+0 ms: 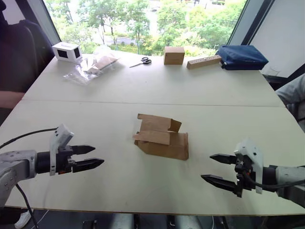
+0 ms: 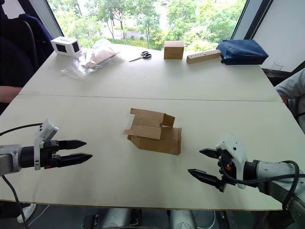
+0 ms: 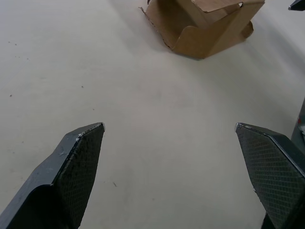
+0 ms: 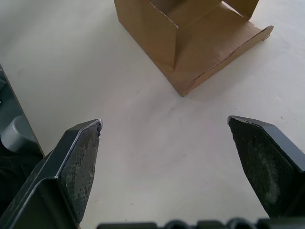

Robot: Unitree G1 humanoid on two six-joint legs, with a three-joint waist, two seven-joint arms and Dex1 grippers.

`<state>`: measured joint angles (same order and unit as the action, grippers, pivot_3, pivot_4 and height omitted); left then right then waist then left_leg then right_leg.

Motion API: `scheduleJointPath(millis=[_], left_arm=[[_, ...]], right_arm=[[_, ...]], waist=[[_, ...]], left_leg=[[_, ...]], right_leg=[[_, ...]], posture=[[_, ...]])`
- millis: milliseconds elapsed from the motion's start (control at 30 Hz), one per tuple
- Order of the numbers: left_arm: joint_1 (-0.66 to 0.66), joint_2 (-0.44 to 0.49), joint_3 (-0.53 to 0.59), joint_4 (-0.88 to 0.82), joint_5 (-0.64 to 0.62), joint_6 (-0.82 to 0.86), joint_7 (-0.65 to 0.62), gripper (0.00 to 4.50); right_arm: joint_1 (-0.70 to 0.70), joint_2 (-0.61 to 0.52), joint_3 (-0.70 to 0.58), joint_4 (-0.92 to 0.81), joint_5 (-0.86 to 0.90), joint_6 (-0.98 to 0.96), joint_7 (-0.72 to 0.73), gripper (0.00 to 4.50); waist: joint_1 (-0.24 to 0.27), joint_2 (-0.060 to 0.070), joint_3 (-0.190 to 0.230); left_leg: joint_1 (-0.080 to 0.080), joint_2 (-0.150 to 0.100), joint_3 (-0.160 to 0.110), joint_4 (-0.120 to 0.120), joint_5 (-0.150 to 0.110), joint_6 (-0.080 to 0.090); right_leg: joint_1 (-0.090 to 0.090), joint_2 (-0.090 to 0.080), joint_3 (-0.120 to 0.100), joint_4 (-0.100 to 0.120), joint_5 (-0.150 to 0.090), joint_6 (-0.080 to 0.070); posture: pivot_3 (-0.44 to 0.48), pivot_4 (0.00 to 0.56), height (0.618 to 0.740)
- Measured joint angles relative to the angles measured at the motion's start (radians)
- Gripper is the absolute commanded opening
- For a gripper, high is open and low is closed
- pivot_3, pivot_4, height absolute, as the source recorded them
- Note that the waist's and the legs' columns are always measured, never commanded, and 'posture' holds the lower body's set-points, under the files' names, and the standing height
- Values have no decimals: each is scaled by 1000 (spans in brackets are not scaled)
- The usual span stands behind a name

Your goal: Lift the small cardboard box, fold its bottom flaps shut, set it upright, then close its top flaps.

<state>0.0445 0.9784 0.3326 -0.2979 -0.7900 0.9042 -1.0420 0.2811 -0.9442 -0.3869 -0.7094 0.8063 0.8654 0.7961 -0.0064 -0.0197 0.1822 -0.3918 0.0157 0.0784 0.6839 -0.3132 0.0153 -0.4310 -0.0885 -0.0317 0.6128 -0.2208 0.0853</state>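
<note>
The small cardboard box lies on its side in the middle of the white table, plain brown, with its flaps hanging open at the end turned toward my left. Which end holds the bottom flaps and which the top flaps I cannot tell. My left gripper hovers open over the table to the left of the box, pointing at it, well apart from it. My right gripper stands open to the right of the box and a little nearer the front edge, also not touching. Both wrist views show the box beyond the open fingers.
Along the far edge sit a white box with a dark panel, a clear plastic bag, scissors, a small brown cube, a wooden block and a blue bag. A person's arm is at the left, a sleeve at the right.
</note>
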Motion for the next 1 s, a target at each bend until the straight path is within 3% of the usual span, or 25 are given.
scheduleJointPath(millis=[600,1000], left_arm=[[-14,0,4,3,-17,8,5,4500],[-189,-57,-11,70,35,-15,109,4500]], right_arm=[[3,30,26,39,-58,-81,31,4460],[-26,32,22,69,-79,-109,27,4460]], waist=[[-1,0,0],[11,-1,-1]], left_leg=[[0,0,0,0,0,0],[1,0,0,1,0,0]], right_leg=[[0,1,0,0,0,0],[1,1,0,1,0,1]], posture=[[0,150,740],[0,150,740]])
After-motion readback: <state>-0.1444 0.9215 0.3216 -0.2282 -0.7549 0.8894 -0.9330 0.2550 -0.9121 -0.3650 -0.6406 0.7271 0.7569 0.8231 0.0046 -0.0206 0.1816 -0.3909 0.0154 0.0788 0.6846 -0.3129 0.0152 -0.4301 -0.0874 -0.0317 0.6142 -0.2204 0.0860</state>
